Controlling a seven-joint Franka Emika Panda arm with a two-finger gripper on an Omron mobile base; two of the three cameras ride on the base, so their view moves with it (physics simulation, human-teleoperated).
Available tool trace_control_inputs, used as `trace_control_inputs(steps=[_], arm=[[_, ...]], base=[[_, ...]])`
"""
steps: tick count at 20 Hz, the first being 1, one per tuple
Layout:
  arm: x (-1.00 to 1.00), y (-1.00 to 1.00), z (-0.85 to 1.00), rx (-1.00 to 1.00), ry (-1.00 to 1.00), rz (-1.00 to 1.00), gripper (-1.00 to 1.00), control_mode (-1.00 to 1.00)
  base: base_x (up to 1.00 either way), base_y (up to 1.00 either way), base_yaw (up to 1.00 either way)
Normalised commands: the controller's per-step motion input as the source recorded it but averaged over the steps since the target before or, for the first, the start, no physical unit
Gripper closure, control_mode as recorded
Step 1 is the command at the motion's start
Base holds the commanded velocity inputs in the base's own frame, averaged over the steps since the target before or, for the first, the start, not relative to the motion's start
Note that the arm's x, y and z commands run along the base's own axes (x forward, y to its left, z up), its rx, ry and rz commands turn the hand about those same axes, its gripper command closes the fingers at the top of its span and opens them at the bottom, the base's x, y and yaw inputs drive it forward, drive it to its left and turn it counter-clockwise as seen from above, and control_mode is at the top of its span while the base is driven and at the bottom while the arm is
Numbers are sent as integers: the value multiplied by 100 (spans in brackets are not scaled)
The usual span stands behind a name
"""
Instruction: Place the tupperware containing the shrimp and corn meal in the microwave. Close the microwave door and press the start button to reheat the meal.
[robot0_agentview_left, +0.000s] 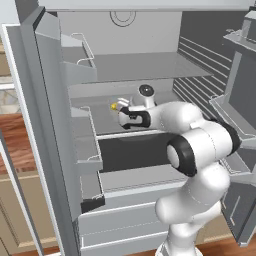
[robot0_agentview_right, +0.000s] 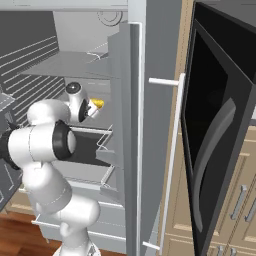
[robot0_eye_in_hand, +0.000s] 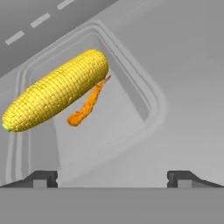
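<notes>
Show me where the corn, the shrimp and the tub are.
corn (robot0_eye_in_hand: 57, 103), hand view, middle of the cob.
shrimp (robot0_eye_in_hand: 86, 107), hand view, middle of its body.
tub (robot0_eye_in_hand: 151, 103), hand view, its rim.

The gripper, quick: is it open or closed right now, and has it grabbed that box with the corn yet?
Gripper: open, holding nothing; its fingertips stand wide apart just short of the tupperware with the corn and shrimp.

Room above the tupperware (robot0_eye_in_hand: 144, 100) was free; gripper (robot0_eye_in_hand: 112, 177) w/ jaws wide. Fridge door bins (robot0_agentview_left: 82, 145) crowded the left, shelf (robot0_agentview_left: 145, 67) hung close overhead.
</notes>
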Motion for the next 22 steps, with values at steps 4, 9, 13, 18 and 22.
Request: trace_control_inputs(steps=[4,9,13,18,22], arm=[[58,21,-34,0,0,-7,-100,-100],[61,25,-28,0,0,-7,-100,-100],[56,27,-29,0,4,-10,-100,-100],[15,5,-53,0,18,-23,-100,-100],[0,0,-94,-1,10,-33,100,-100]], base=[[0,0,0],[0,0,0],[0,0,0],[0,0,0],[0,0,0]])
